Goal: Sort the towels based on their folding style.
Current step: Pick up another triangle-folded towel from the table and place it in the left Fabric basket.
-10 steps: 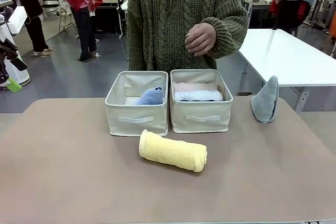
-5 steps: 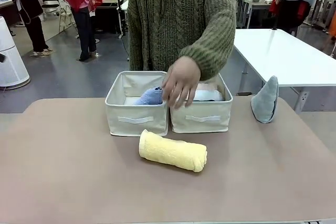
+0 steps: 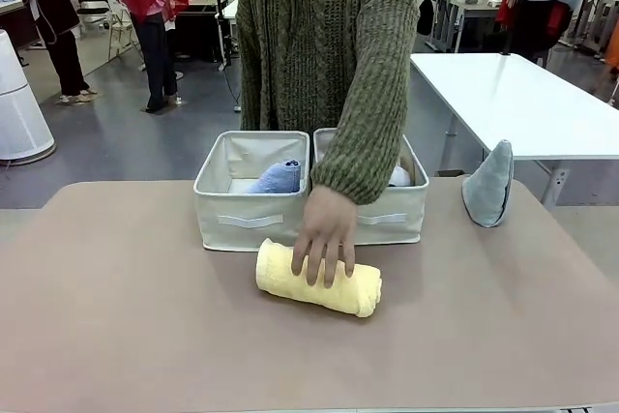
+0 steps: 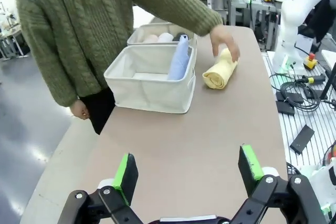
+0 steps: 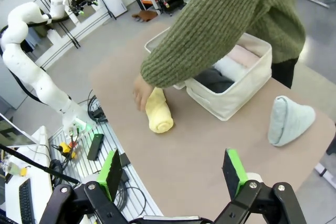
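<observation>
Presently person's hand rests on pale yellow towel; left gripper, right gripper both spread.

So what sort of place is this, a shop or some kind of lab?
Most likely a robotics lab or test hall. A white robot arm stands by the table, cables and black boxes lie on a rack beside it, and white worktables stand in the open room behind.

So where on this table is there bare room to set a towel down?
Free: the wide near strip of table in front of the yellow towel, and the corner left of the left bin. Crowded: the middle, where the person's hand rests on that towel.
</observation>
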Available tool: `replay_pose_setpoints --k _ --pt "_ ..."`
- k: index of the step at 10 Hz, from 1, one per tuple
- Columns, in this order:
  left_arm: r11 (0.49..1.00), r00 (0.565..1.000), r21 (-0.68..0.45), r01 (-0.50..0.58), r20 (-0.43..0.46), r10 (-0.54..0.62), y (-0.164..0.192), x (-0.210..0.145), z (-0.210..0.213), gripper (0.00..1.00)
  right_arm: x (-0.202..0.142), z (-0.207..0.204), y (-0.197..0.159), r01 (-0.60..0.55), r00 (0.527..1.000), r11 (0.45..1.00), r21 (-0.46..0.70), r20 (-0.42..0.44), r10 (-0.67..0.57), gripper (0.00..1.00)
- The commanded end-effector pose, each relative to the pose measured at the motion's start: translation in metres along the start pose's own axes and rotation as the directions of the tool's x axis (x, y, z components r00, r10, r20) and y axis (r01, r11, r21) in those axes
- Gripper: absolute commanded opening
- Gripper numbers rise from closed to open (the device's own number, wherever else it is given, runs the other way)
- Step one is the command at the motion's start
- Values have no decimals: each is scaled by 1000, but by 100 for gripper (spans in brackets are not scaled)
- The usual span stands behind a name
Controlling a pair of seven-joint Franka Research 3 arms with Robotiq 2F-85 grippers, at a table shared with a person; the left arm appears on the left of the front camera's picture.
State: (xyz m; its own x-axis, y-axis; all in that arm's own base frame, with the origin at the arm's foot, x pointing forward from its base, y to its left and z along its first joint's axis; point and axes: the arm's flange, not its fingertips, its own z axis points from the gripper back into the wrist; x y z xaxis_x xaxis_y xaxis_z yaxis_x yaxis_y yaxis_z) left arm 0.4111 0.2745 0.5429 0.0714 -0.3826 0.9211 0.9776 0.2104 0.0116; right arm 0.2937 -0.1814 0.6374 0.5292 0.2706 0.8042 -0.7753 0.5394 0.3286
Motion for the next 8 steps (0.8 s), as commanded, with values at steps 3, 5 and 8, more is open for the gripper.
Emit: replay_pose_setpoints --k 3,5,8 --pt "999 995 7 39 95 -39 6 1 24 100 1 -1 -1 -17 999 1000 17 27 16 100" --pt "999 996 -32 27 85 -24 7 -2 14 100 1 -1 -1 -17 999 1000 17 27 16 100" --pt "1000 997 17 5 76 -7 -5 1 24 100 4 -15 28 -52 974 992 -115 -227 25 100"
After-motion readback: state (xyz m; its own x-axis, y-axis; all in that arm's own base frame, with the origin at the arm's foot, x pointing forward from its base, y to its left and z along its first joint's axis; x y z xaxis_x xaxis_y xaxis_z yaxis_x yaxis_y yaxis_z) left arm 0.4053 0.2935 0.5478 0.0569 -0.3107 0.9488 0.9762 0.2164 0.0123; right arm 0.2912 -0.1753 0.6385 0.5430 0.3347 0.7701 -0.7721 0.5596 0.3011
